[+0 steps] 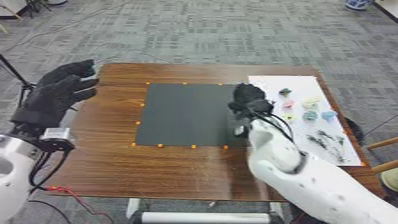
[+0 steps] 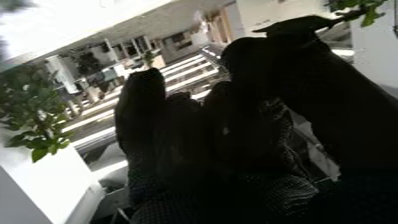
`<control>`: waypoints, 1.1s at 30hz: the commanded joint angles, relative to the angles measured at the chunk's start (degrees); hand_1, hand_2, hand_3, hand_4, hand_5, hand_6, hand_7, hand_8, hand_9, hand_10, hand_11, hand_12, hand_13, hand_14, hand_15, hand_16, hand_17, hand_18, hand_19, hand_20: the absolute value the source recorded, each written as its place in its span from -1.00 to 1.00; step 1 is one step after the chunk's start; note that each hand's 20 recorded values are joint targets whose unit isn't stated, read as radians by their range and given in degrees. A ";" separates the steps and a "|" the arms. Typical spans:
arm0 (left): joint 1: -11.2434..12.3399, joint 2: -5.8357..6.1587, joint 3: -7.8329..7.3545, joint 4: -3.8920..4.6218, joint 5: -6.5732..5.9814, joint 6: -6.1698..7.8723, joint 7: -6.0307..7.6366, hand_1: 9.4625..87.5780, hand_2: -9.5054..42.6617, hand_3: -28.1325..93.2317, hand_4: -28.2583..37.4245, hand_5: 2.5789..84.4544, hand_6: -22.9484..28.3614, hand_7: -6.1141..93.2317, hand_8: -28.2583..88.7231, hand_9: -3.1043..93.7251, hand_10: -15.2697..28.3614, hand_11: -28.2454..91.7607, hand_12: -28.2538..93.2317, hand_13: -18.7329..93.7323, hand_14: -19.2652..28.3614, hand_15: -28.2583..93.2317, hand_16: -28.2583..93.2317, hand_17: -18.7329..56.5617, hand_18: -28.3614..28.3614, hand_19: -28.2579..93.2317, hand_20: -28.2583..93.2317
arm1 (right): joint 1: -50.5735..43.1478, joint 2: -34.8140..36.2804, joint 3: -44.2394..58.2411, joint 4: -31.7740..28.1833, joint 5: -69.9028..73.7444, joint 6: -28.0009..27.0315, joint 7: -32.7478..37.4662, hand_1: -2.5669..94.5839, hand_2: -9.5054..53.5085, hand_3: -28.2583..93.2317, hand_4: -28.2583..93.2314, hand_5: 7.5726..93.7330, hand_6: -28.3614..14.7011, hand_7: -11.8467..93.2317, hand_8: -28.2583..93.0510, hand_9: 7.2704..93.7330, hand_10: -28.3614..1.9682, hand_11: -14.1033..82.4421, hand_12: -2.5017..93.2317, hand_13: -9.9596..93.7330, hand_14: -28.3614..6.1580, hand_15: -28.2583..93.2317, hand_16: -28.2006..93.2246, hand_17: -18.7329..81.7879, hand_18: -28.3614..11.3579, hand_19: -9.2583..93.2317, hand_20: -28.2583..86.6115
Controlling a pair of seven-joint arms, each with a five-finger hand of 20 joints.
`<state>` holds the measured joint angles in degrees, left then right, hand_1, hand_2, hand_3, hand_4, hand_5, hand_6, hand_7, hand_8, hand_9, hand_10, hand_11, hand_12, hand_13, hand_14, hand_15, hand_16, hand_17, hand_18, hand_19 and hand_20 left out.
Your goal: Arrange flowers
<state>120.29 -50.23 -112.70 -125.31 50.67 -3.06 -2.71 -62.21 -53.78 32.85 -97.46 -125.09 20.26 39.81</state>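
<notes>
Sitting on the white board (image 1: pixel 266 82) along the table's right side, the little flowers are laid out in a loose cluster — a pink flower (image 1: pixel 288 104), a pale yellow flower (image 1: pixel 310 103), a pale blue-green flower (image 1: pixel 309 115) and a bluer one beside it are easily spotted. A dark green piece (image 1: pixel 284 92) is seen just beyond the pink one, and some dark thin sprigs (image 1: pixel 330 142) are scattered lower on the same board, nearer the robot. The dark mat (image 1: pixel 187 115) is laid to the left of that board on the brown wooden table (image 1: pixel 115 170), with small orange marks dotted around its border. The right hand (image 1: pixel 252 102) is positioned around the gap between mat and board, with the mat's right edge partly covered by it; it's nearly closed, but whether anything is gripped can't be told. In the right wrist view, green leaves (image 2: pixel 293 25) are seen right by the black glove, but whether they're held or just lined up with it can't be made out. The left hand (image 1: pixel 55 95) is held off by the table's left edge, well apart from the flowers — it's partly open, fingers extended, and nothing is grasped.
</notes>
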 commanded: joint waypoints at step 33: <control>-15.13 5.59 12.54 3.94 -1.37 -5.66 -3.22 -0.48 -0.99 0.57 -0.93 -0.45 -0.01 -0.36 -0.73 -0.54 0.19 -0.07 -0.34 -0.45 0.39 0.18 -0.70 -0.70 0.70 0.14 -0.44 | 10.72 -25.99 -19.41 15.69 3.88 -10.10 8.25 -0.15 -1.00 0.87 -0.78 0.50 0.23 0.37 -0.09 0.78 0.30 0.69 0.34 0.70 0.07 0.89 0.21 0.18 -0.61 0.84 0.14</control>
<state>105.58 -44.61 -100.30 -121.48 49.86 -7.88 -5.25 -51.15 -78.20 13.15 -82.45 -120.41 12.58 46.75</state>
